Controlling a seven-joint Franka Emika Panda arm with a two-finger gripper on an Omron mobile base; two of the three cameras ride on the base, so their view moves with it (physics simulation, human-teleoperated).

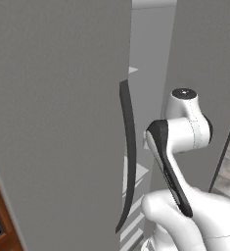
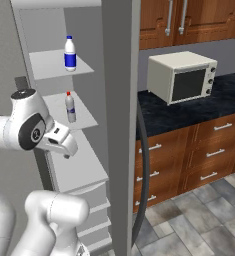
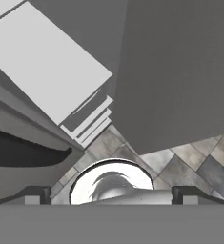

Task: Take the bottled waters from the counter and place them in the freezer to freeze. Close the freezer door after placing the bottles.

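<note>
Both bottles are already inside the freezer. The white bottle with the blue label [image 2: 70, 53] stands upright on the upper shelf [image 2: 49, 67]; the grey bottle with the red cap [image 2: 70, 107] stands upright on the shelf below [image 2: 84, 115], near its front edge. Neither touches my arm.

My end effector [image 3: 111, 194] is spread wide and holds nothing; its two tips sit well apart at the bottom of the hand view, pointed down toward the lower freezer shelves and the tiled floor [image 3: 199, 157].

The freezer door [image 1: 57, 122] stands open, its long dark handle [image 1: 128, 157] on the far outer side, away from my forearm. I judge that closing this door is the one step left.

Risks noted:
- My arm lies partly in the opening between the door and the cabinet. If the door swings before I am clear, it will jam on my links.
- My fingers are not around the handle. A push on the panel edge could slip and leave the door ajar.
- The red-capped bottle is close to the shelf lip. A brush from my wrist, or a hard slam, could tip it out.

The black surface [image 2: 189, 107] carries only the toaster oven [image 2: 181, 76].
</note>
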